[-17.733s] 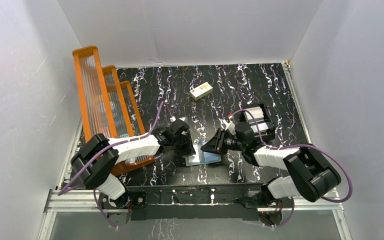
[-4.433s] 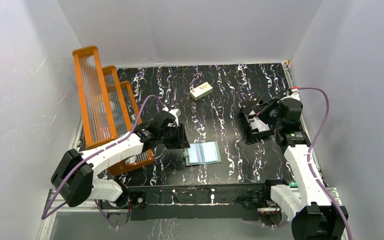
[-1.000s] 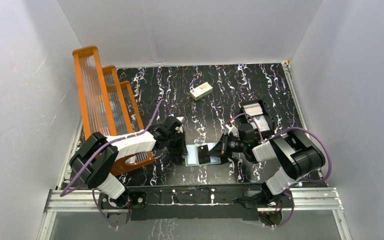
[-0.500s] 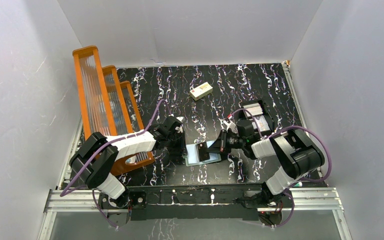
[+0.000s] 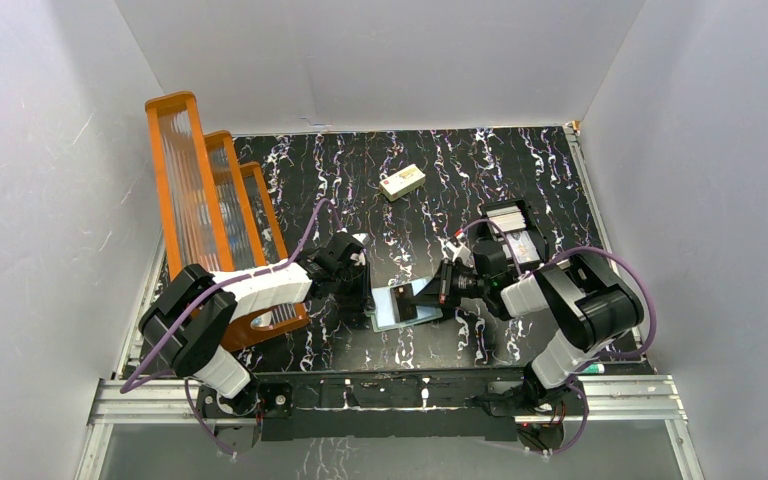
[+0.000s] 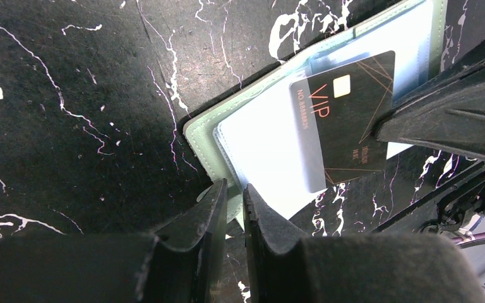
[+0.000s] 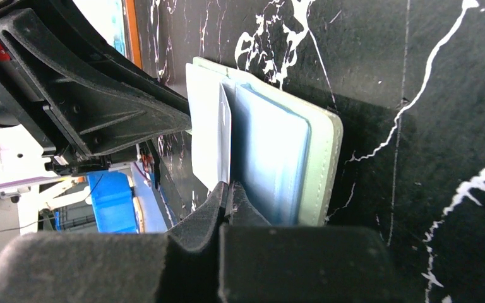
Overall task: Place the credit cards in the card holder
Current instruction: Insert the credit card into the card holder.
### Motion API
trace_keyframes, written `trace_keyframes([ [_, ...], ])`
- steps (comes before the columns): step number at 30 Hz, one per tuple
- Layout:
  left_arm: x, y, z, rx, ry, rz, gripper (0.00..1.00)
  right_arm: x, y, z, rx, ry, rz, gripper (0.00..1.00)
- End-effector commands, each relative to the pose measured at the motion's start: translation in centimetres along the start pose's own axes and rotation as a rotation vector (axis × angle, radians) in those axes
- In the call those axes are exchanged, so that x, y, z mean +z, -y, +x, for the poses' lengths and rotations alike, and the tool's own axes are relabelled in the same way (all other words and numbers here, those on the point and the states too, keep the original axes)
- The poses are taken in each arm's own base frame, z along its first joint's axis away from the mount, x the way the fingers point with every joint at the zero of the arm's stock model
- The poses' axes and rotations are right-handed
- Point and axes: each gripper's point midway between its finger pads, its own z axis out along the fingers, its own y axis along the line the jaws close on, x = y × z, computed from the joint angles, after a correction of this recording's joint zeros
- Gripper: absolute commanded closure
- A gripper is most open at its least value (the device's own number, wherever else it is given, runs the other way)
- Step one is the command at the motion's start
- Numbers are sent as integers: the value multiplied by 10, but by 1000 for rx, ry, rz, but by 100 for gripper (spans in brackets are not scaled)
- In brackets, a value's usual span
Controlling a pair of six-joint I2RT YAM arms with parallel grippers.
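Top view: the card holder [image 5: 390, 314] lies open on the table [image 5: 440, 170] near its front edge, between both grippers. The left gripper [image 5: 365, 292] sits at its left edge. The right gripper [image 5: 430, 297] reaches over its right half with a dark credit card [image 5: 407, 306]. Left wrist view: the left gripper's [image 6: 233, 202] fingers stand nearly together, pinching the holder's near corner. The card, marked VIP, lies tilted across the pale blue lining; whether it sits inside a pocket cannot be told. Right wrist view: the right gripper's [image 7: 227, 196] jaws are pressed together on the card's [image 7: 205, 120] edge, its pale reverse showing above the holder [image 7: 325, 170].
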Motion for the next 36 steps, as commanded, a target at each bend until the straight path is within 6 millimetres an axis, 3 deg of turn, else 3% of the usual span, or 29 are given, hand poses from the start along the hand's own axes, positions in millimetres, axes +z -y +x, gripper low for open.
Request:
trace_keyframes([
  [1,2,-11,12,-3,-36,-53,85,9,-5,-2,-7,24,3,98],
  [7,0,-8,8,5,-24,-46,85,19,2,1,1,-15,82,99],
  [14,0,-7,8,7,-25,-46,84,35,-5,5,-4,-40,102,94],
  [21,-5,-8,2,19,-7,-69,84,44,-12,10,-54,-49,161,82],
  [29,-22,2,-16,30,42,-72,79,24,-12,3,-97,-19,294,67],
  [36,-33,18,-27,40,69,-18,77,2,-23,-12,-105,57,377,62],
])
